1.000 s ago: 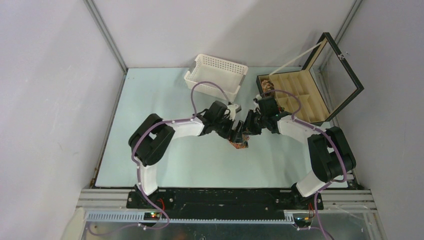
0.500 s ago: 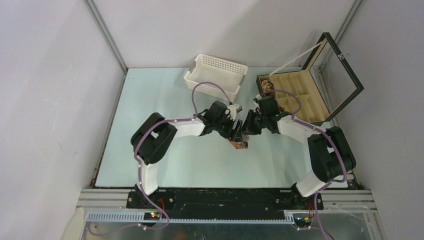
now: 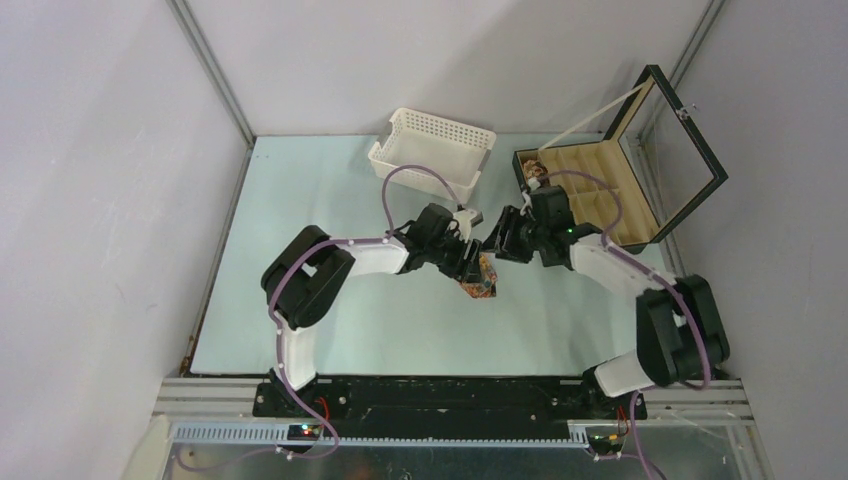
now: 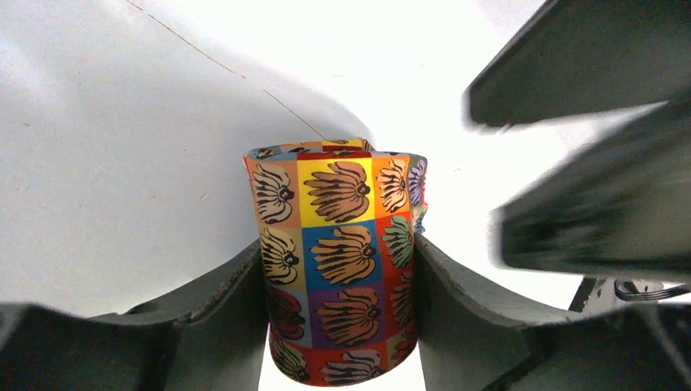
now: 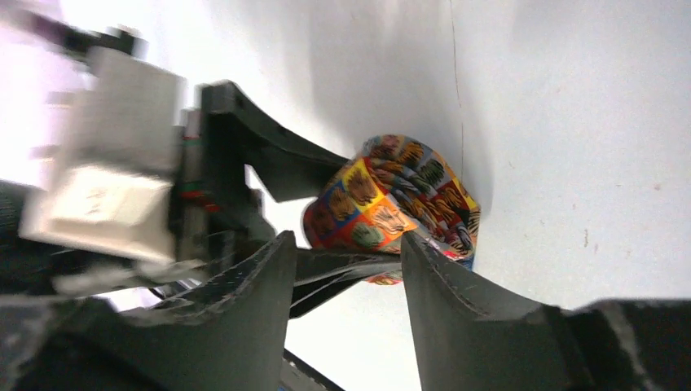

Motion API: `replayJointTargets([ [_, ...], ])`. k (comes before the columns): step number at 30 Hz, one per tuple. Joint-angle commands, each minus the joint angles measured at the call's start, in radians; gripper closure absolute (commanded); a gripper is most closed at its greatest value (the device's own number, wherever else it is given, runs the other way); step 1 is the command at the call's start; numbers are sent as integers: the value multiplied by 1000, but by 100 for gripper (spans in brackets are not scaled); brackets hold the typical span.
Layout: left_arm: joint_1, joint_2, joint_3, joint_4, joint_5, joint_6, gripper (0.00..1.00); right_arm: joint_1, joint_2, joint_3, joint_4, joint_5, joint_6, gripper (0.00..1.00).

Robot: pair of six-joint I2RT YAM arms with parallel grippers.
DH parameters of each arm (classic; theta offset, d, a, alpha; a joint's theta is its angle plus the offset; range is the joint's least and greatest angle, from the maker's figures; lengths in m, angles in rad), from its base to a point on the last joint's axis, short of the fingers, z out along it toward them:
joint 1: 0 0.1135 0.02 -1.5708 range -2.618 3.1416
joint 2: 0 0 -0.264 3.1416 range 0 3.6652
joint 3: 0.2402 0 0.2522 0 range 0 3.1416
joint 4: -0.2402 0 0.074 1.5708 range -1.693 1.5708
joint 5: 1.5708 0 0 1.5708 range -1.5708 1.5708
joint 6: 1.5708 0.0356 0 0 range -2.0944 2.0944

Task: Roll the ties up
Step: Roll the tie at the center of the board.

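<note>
A rolled tie (image 4: 342,261), patterned in red, orange, yellow and blue squares with dark flower shapes, stands as a coil on the table (image 3: 300,300) near its middle (image 3: 481,282). My left gripper (image 4: 338,248) is closing on it, one finger at each side of the coil. My right gripper (image 5: 346,240) is open with nothing between its fingers, and it sits just back from the coil (image 5: 399,195), on the coil's right in the top view (image 3: 497,247). Another coiled tie (image 3: 532,170) lies in a corner compartment of the box.
A black compartmented box (image 3: 600,190) stands open at the back right, its glass lid (image 3: 690,140) raised. A white perforated basket (image 3: 430,150) sits at the back centre. Grey walls close in the table on the left, back and right.
My right gripper has opened, let go of the coil and drawn back toward the box. My left gripper has begun to close its fingers onto the coil's sides.
</note>
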Motion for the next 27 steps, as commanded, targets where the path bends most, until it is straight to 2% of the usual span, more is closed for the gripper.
replayJointTargets([
  [1,-6,-16,-18,-28,-26,24,40,-27,-170,6,2,123,-16,43],
  [4,-13,-35,-17,-44,-57,33,43,-43,-243,6,-33,172,-32,37],
  [16,-85,-51,35,-155,-187,89,53,-125,-334,-14,-172,275,-50,34],
  [24,-122,-58,39,-167,-250,91,54,-170,-333,-16,-199,272,-53,34],
  [27,-135,-55,48,-176,-266,88,60,-176,-340,-21,-199,273,-56,34],
])
